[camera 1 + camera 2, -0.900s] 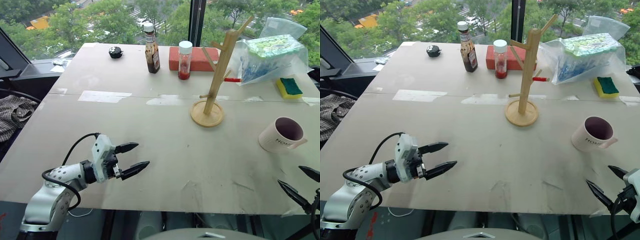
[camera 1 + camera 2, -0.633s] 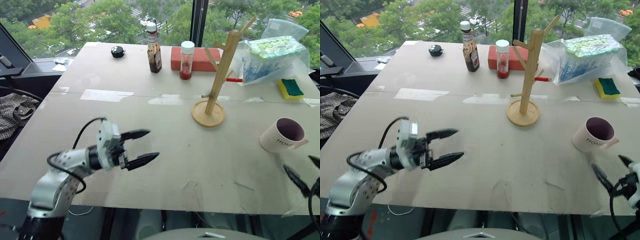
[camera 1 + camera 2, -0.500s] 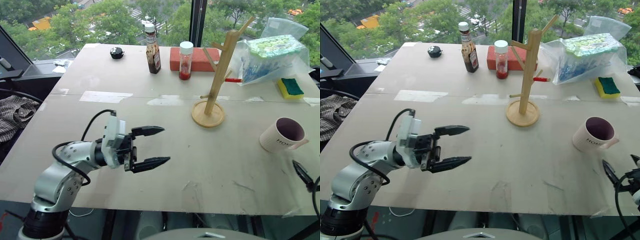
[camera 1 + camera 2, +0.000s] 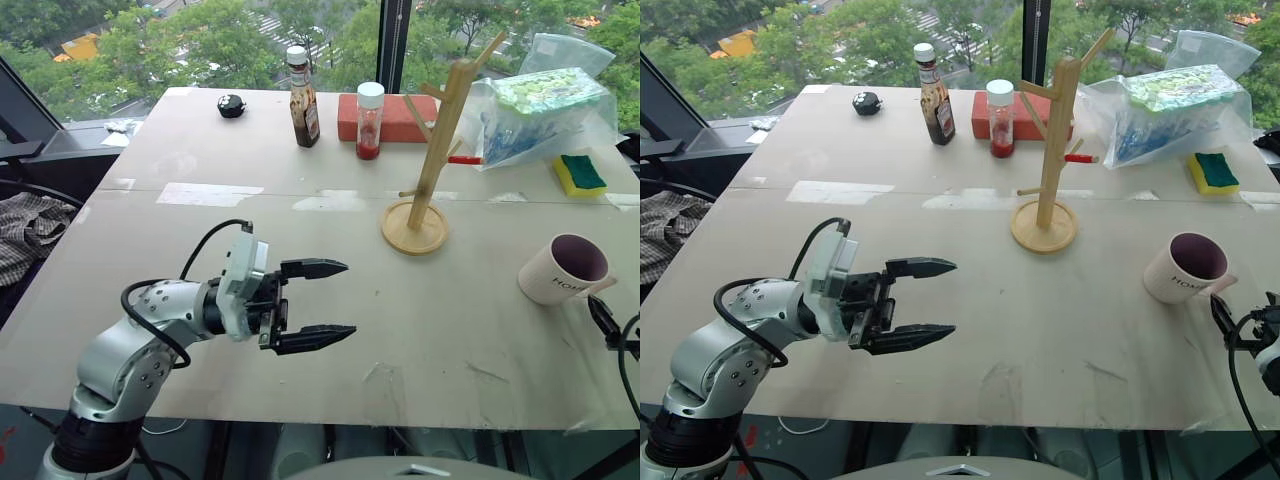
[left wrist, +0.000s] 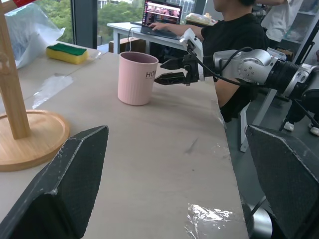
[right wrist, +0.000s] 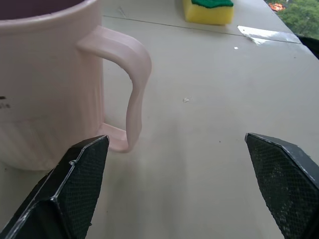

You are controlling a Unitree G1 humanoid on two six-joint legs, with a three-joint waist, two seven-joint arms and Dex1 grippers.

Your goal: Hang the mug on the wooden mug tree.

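Right gripper (image 6: 179, 194) open, fingers spread wide, just short of the mug (image 4: 565, 268) handle; mug upright on table (image 4: 200, 150) near right edge, apart from the mug tree (image 4: 430, 160). Left gripper (image 4: 320, 302) open over table, holding nothing

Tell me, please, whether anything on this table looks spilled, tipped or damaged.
Nothing stands out. The mug stands upright on the table, the wooden mug tree is upright with bare pegs, and both bottles stand capped.
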